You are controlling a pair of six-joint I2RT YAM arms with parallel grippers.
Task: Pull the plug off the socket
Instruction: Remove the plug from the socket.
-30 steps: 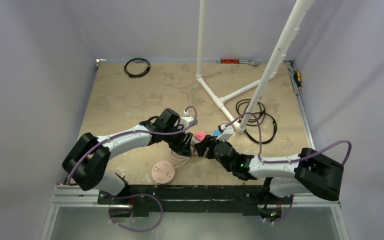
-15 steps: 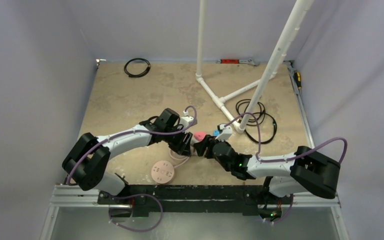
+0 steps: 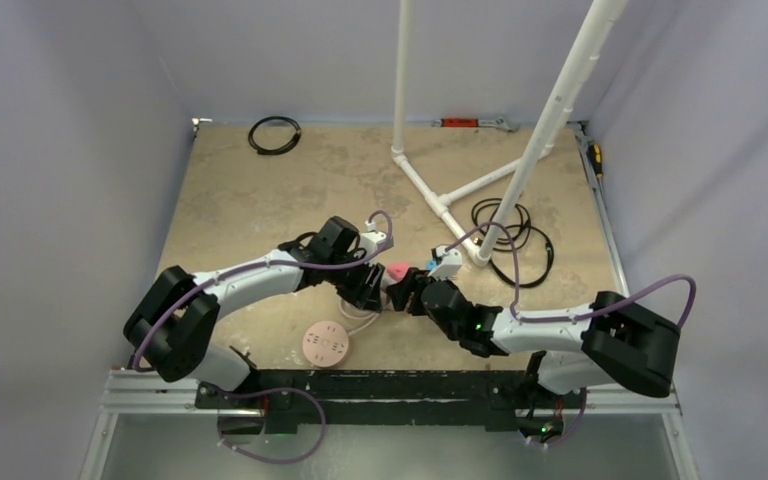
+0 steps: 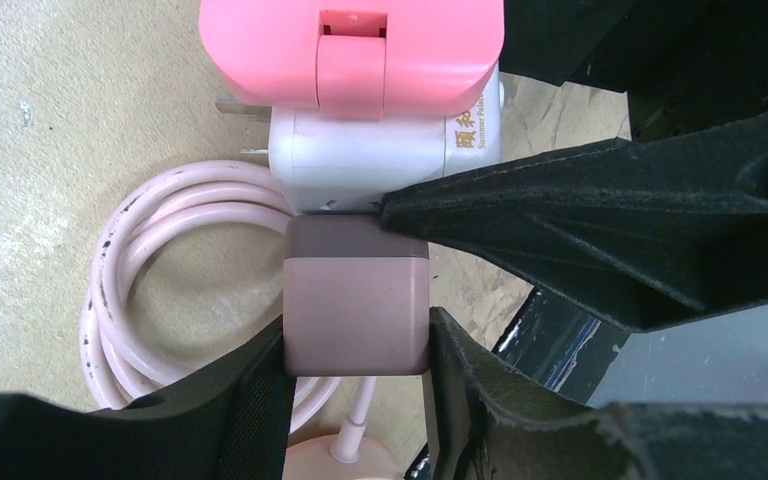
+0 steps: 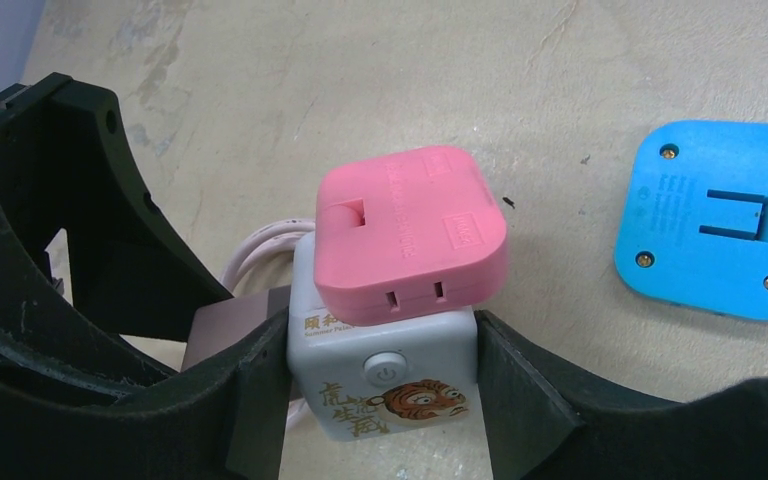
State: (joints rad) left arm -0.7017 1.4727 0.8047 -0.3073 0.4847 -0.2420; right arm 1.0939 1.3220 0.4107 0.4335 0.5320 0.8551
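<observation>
OK, your right gripper (image 5: pixel 382 385) is clenched on the socket (image 5: pixel 380 345): one black finger pressed to each side of the white cube, w/ the power-button face & tiger print toward the wrist cam. The plug (image 5: pixel 410 235) sits on top of the socket. Its flat pink head touches the upper face, slightly skewed vs the cube's edges, so it's not off yet.

Your left gripper (image 4: pixel 357 345) comes at the socket from the opposite side & is clamped on a mauve block (image 4: pixel 357 290) that butts against the socket's side face. Both fingers touch the block's sides. In the left wrist view, one right finger's tip lies on the socket just where the block meets it.

The pink cable (image 4: pixel 130 290) is coiled on the worktop (image 5: pixel 210 80) just beside the socket, on the block's side, partly hidden by a left finger. A blue plug-like piece (image 5: pixel 715 220) lies flat on the worktop near the socket, apart from it, on the side away from the left gripper. From the top cam, the round pink disc (image 3: pixel 325 343) lies well apart from the socket, toward the arm bases & to the left.

Can't tell from any view whether the socket rests on the worktop or is lifted.
</observation>
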